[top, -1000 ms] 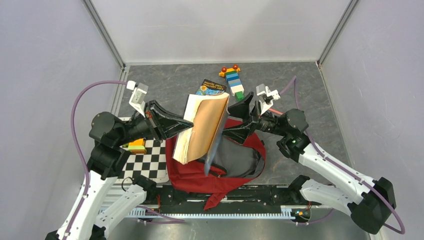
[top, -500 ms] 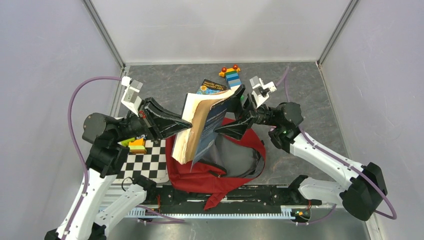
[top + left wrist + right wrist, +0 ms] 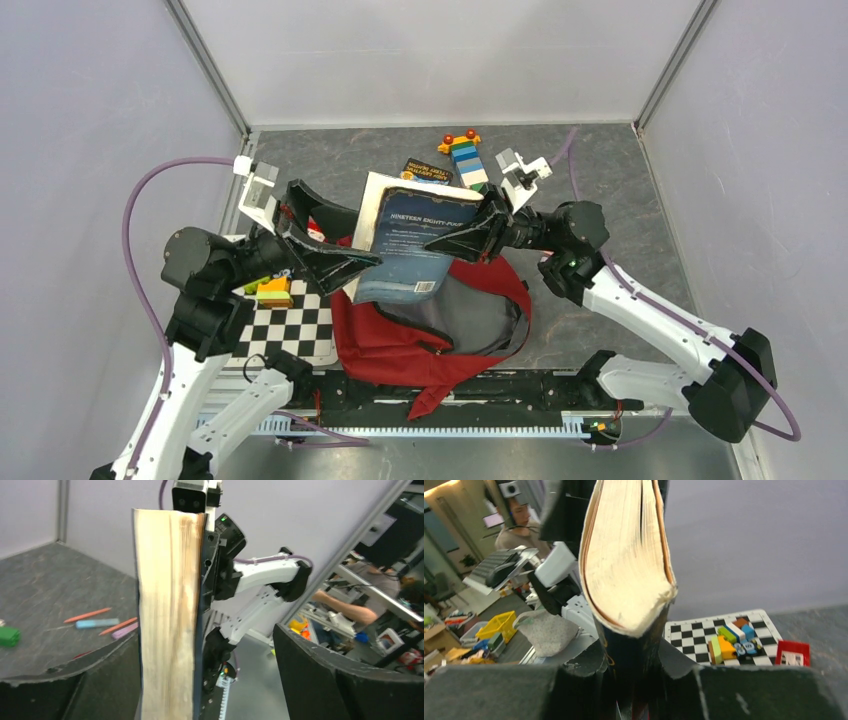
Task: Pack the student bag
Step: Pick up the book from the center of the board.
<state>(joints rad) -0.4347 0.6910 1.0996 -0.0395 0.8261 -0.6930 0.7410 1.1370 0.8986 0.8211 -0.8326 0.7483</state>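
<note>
Two grippers: both at one book, up over the bag.
Book: thick paperback, blue cover, yellowed page edges (image 3: 400,272); cover faces up in the top view, tilted, off the table.
Right gripper (image 3: 455,232): clamped on the book's right edge; its wrist view shows the black fingers (image 3: 749,695) pinching the book from both sides.
Left gripper (image 3: 355,268): jaws spread wide, not gripping. The book's page edge sits between the fingers (image 3: 325,680); one is well clear of it, the other just beside it, contact unclear.
Student bag: large dark-red fabric backpack (image 3: 385,348), flat on the dark grey table (image 3: 600,200), near edge, centre. Mouth open, grey lining showing, under the book.
Left of bag: black-and-white checkerboard mat (image 3: 300,322), bag's edge against it, small coloured bricks (image 3: 272,292) on its far corner.
Behind book: multicoloured brick stack (image 3: 466,160), lying on the table.
</note>
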